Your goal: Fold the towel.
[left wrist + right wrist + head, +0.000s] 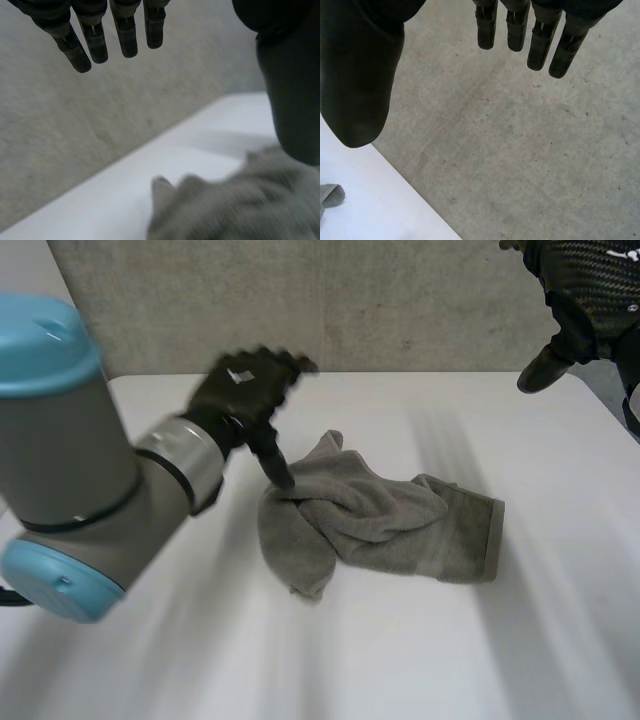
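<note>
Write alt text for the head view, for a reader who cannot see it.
A crumpled grey towel lies on the white table. The open left hand points down at the towel's left end; the open right hand hangs well away from it.

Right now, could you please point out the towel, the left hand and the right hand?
towel [385, 525], head view, on its bunched middle.
left hand [240, 390], head view, on the middle of the hand.
right hand [590, 285], head view, on the middle of the hand.

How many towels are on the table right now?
1. A grey towel lies crumpled on the table, at the left hand's thumb; the right hand is apart from it.
</note>
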